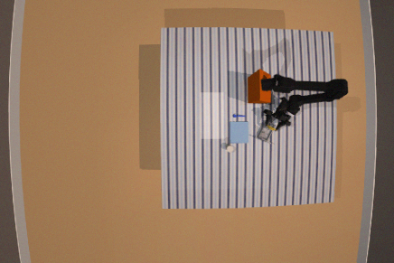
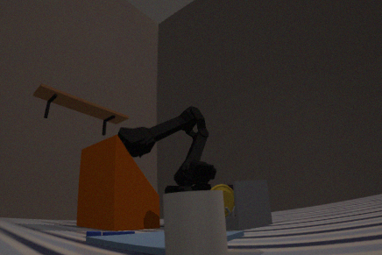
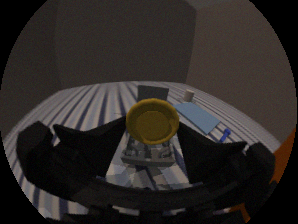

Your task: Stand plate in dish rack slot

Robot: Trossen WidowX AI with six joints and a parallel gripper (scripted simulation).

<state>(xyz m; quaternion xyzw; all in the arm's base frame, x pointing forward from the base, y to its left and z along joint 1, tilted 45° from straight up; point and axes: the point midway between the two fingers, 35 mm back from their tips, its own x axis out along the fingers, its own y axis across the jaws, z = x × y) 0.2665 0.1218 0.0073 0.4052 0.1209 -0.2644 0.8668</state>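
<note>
A matte black jointed arm (image 1: pixel 312 88) of thick rounded links, with a broad black claw (image 3: pixel 152 137).

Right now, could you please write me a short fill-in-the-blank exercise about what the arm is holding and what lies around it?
1. The gripper is shut on a round plate whose colour is ____.
2. In the wrist view, the plate sits directly above the grey dish ____.
3. Beside the arm stands a tall block coloured ____.
4. The table wears a cloth patterned with ____.

Missing words: yellow; rack; orange; stripes
</note>
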